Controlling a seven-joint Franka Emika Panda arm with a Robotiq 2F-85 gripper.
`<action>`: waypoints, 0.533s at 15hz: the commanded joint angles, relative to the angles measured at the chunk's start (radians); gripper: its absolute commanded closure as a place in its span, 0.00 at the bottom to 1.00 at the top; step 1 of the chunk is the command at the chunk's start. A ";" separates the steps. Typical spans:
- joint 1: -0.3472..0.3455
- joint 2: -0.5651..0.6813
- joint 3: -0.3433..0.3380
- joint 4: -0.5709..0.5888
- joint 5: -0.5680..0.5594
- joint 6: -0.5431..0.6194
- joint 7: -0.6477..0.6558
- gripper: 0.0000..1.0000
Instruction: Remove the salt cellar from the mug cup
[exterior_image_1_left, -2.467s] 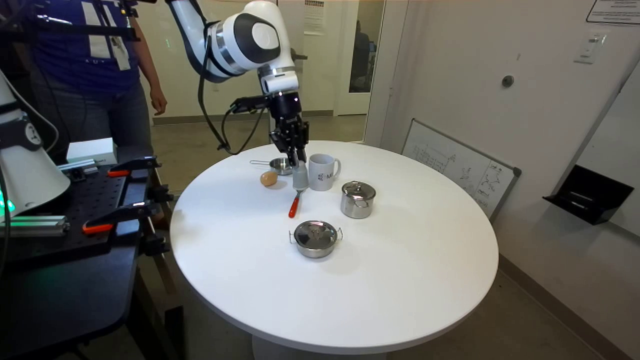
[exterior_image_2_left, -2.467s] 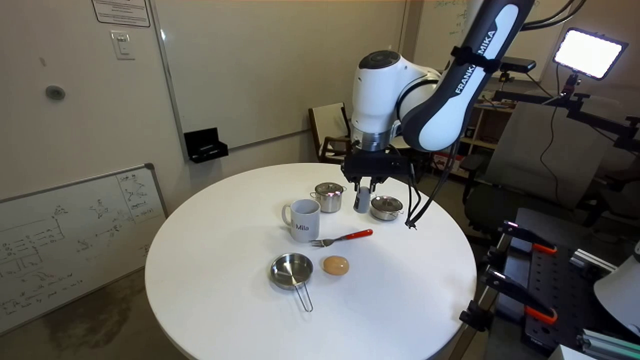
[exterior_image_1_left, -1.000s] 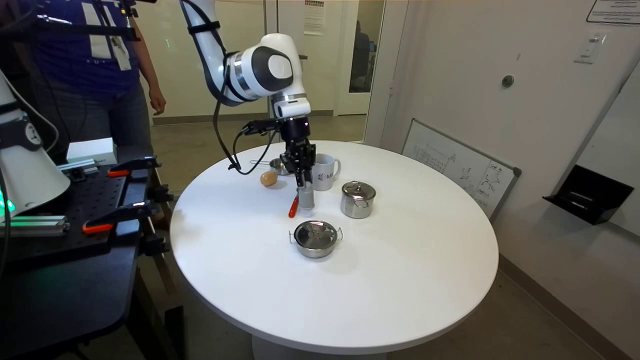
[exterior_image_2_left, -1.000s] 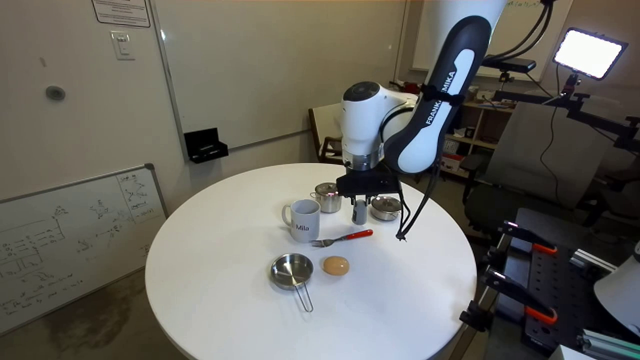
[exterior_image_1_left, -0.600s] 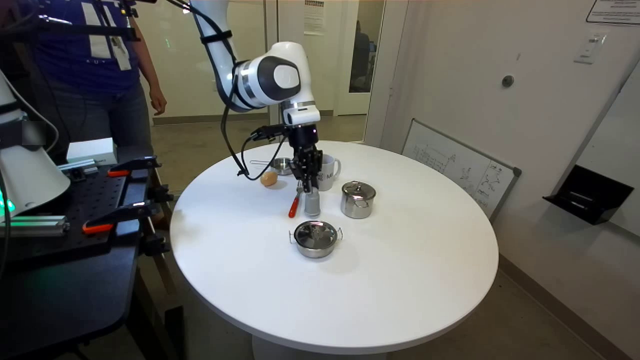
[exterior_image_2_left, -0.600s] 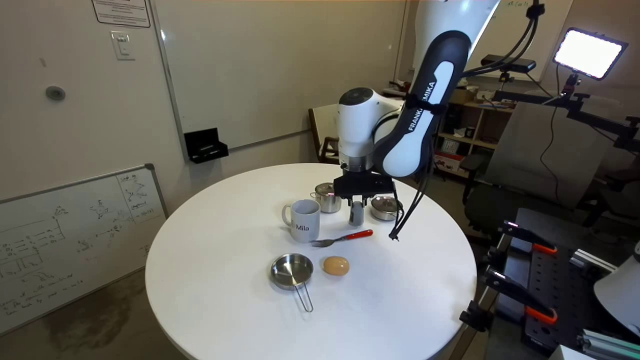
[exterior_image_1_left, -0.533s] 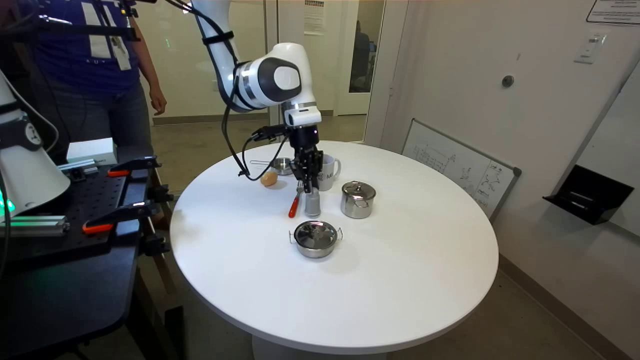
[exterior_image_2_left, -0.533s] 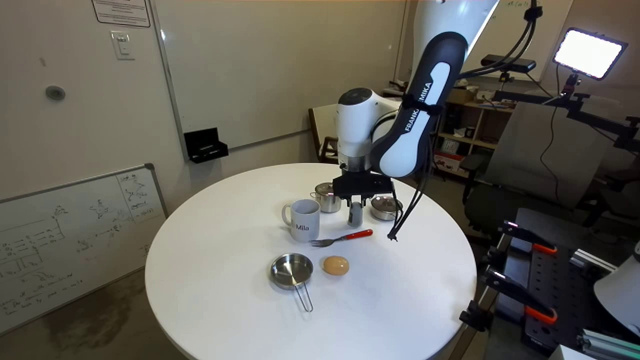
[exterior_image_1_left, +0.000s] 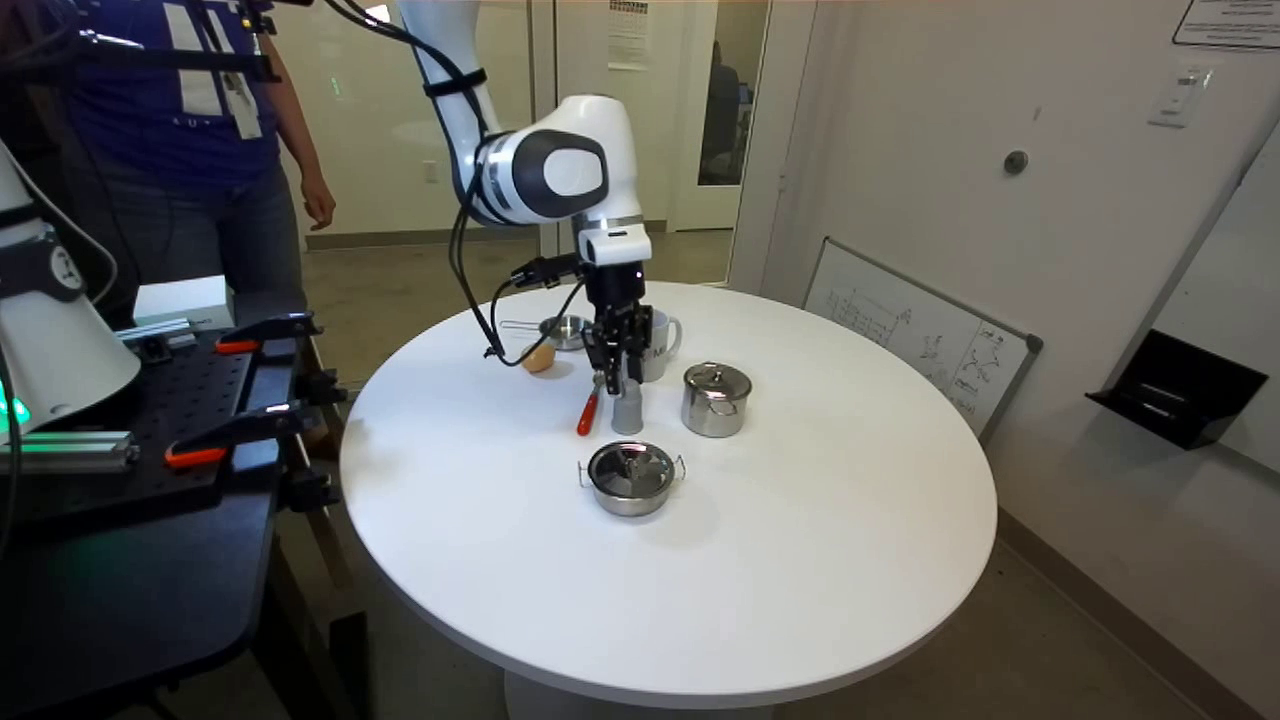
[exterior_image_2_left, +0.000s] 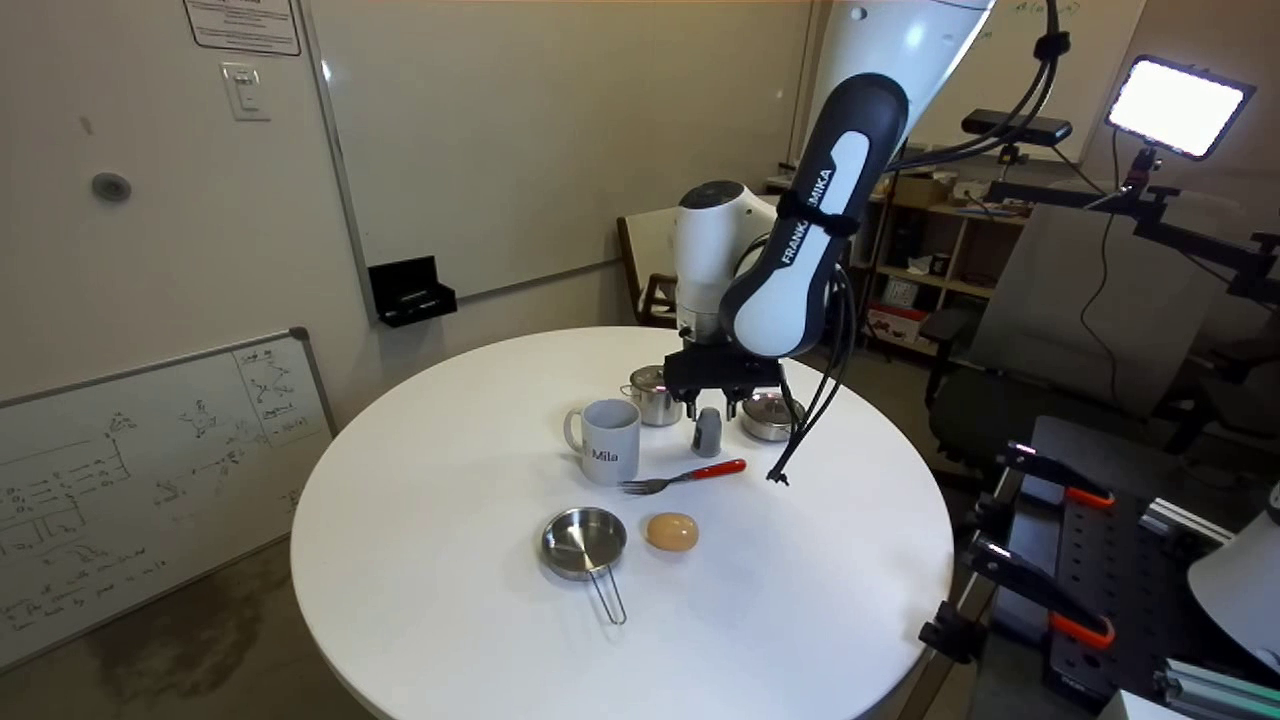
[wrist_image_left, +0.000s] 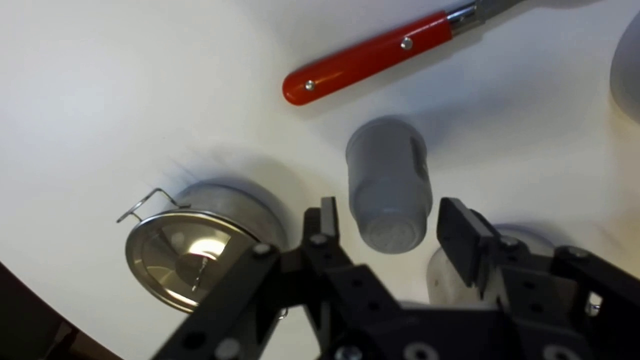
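On 1 round white table (exterior_image_1_left: 800, 560) I count 7 things: 1 white mug (exterior_image_2_left: 610, 438), 1 gray salt cellar (exterior_image_2_left: 707, 434), 1 red-handled fork (exterior_image_2_left: 692, 475), 1 brown egg (exterior_image_2_left: 672, 532), 1 open steel pan (exterior_image_2_left: 583, 545) and 2 lidded steel pots (exterior_image_1_left: 715, 405) (exterior_image_1_left: 631, 482). My 1 white arm (exterior_image_2_left: 838, 175) ends in 1 black gripper (exterior_image_2_left: 711, 411) with 2 fingers (wrist_image_left: 462, 235).

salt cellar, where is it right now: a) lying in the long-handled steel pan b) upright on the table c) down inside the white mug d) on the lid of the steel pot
b, since in an exterior view the salt cellar stands upright on the white table, apart from the white mug, and the wrist view shows the gripper open with a gap on each side of it.
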 joint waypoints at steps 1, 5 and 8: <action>0.004 0.022 -0.007 0.017 0.069 0.017 -0.056 0.14; 0.034 0.009 -0.036 0.014 0.084 0.011 -0.061 0.00; 0.091 -0.028 -0.099 -0.001 0.064 -0.003 -0.045 0.00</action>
